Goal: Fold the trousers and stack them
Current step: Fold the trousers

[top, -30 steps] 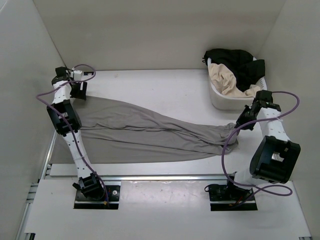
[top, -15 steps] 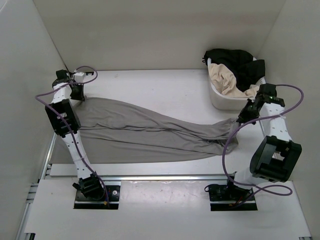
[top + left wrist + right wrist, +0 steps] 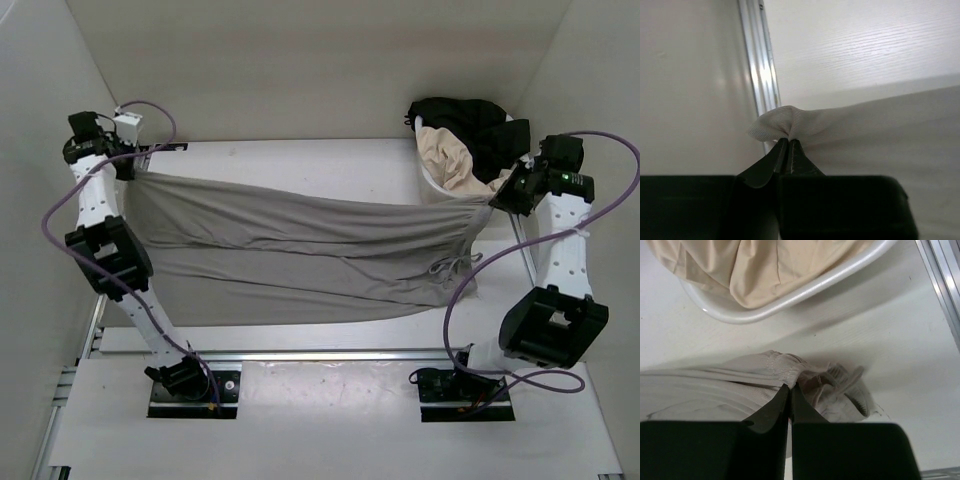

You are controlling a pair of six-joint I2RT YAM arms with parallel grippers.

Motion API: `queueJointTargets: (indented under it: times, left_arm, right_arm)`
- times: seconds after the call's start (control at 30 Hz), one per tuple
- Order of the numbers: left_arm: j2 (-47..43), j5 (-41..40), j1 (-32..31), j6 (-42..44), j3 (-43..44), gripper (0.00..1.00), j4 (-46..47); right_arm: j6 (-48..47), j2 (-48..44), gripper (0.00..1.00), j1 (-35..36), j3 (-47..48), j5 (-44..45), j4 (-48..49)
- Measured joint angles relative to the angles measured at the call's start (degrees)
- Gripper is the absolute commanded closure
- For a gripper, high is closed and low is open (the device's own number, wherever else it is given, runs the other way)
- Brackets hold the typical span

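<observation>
The trousers (image 3: 300,245) are stretched across the surface (image 3: 300,165), upper edge lifted — one end is pinched by the left pincer (image 3: 789,144) at far left, the drawstring waist by the right pincer (image 3: 790,388), just beside the basket (image 3: 432,192).

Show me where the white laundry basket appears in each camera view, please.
Top external: the white laundry basket stands at the upper right.
Left wrist: it is not in this view.
Right wrist: its rim curves across the top, with beige cloth inside.
Shared landmark: the grey trousers show in all three views, mid-right in the left wrist view and lower left in the right wrist view.
</observation>
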Motion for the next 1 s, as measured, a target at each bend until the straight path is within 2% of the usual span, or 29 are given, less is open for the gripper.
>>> queueJointTargets:
  times: [0.13,0.27,0.4,0.5,0.6,0.83,0.9,1.0]
  left_arm:
    - [-14.29,-0.13,1.49,1.60,-9.79,0.86,1.68]
    - [-26.14,-0.15,5.46,3.02,-24.50,0.86,2.75]
    - [-31.30,-0.70,11.89,4.68,-38.93,0.86,1.97]
    - [-31.17,-0.92,15.96,5.77,-45.22,0.86,0.79]
    - [-29.97,-0.02,17.20,5.88,-44.35,0.86,-0.37]
    - [-20.41,3.65,15.30,2.43,-23.04,0.86,-1.42]
    - [-19.39,4.66,14.64,1.66,-19.17,0.86,-1.33]
    - [-21.27,5.07,14.47,1.79,-19.67,0.86,-1.29]
  right_arm:
    - [0.70,-4.94,1.00,-0.13,-5.38,1.81,0.31]
    - [2.69,-10.86,1.00,-1.18,-15.28,3.48,1.36]
    - [4.66,-12.98,1.00,-4.13,-28.24,1.36,3.96]
    - [6.16,-11.43,1.00,-6.82,-34.14,-1.14,5.22]
    - [7.76,-6.73,1.00,-7.65,-31.34,-4.55,7.52]
    - [9.64,10.38,1.00,-7.50,-1.20,-11.39,10.40]
    - [9.94,10.43,1.00,-7.50,1.11,-12.76,11.69]
    - [10.40,6.82,1.00,-7.52,-2.62,-13.79,12.55]
